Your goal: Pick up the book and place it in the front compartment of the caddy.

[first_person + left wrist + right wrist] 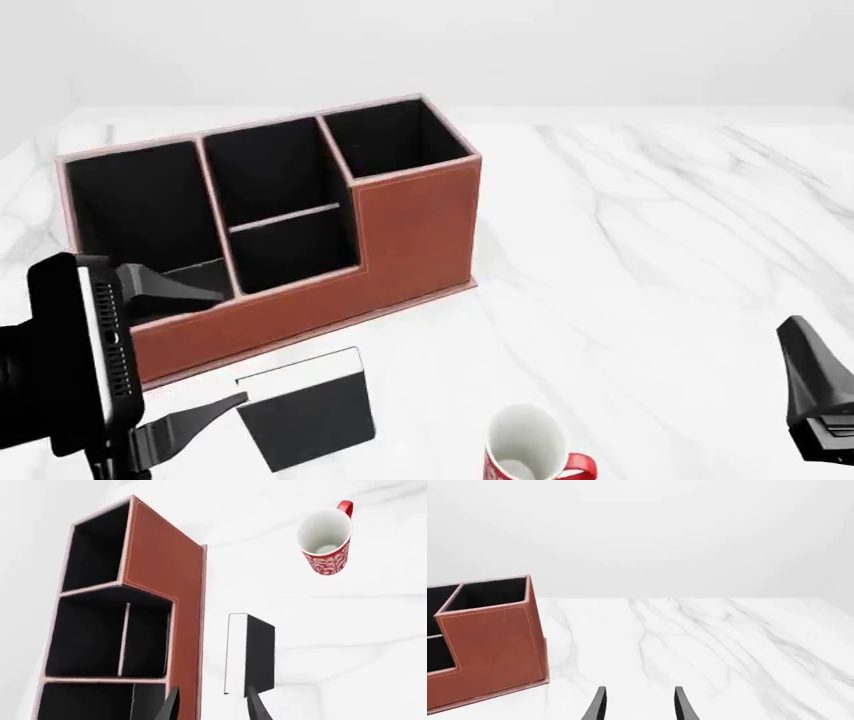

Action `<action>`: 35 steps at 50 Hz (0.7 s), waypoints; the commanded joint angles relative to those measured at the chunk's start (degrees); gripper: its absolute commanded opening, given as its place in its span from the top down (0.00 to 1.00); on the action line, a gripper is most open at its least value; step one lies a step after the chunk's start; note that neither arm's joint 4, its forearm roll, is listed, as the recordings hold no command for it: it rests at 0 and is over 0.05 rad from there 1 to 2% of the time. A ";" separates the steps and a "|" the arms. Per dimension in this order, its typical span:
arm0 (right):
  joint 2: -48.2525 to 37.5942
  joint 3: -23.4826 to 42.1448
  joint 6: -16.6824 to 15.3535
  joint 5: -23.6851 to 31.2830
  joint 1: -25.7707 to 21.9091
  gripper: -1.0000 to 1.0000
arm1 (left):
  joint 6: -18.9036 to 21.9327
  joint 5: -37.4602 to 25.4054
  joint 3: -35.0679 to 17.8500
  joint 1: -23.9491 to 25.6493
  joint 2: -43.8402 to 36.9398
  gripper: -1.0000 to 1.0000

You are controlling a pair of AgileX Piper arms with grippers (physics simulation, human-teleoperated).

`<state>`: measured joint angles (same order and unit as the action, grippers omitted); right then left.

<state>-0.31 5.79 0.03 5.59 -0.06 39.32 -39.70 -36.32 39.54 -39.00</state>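
Observation:
The black book [310,410] with a white page edge stands upright on the marble table, just in front of the reddish-brown caddy [400,230]. My left gripper [234,345] is open and empty. It hovers over the gap between the caddy's front wall and the book's left end. In the left wrist view the book [253,652] stands beside the caddy [163,580], with the open gripper [212,707] above its near end. My right gripper [639,707] is open and empty over bare table, far right of the caddy [494,645]. It also shows at the front view's right edge [811,385].
A red-and-white mug [529,450] stands upright right of the book near the table's front edge; it also shows in the left wrist view [325,540]. White marble tabletop [641,250] stretches right of the caddy.

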 commanded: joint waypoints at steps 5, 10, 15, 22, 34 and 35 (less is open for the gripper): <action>0.06 -0.02 0.00 0.01 -0.01 0.00 | -0.60 1.67 0.58 2.57 -3.58 0.00; 0.06 -0.02 -0.02 0.01 -0.01 0.00 | -0.79 2.59 1.14 2.89 -4.50 0.00; 0.06 -0.02 0.00 0.02 0.01 0.00 | -1.22 3.03 1.27 3.13 -4.86 0.00; 0.06 -0.02 -0.01 0.02 -0.01 0.00 | -1.66 3.72 2.18 3.58 -5.31 0.00; 0.06 -0.02 -0.02 0.02 0.00 0.00 | -2.21 5.53 3.60 3.50 -6.03 0.00; 0.06 -0.02 0.00 0.02 0.00 0.00 | -2.37 5.83 3.73 3.41 -6.13 0.00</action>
<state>-0.31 5.79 0.04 5.59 -0.06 37.87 -35.43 -33.74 43.02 -44.59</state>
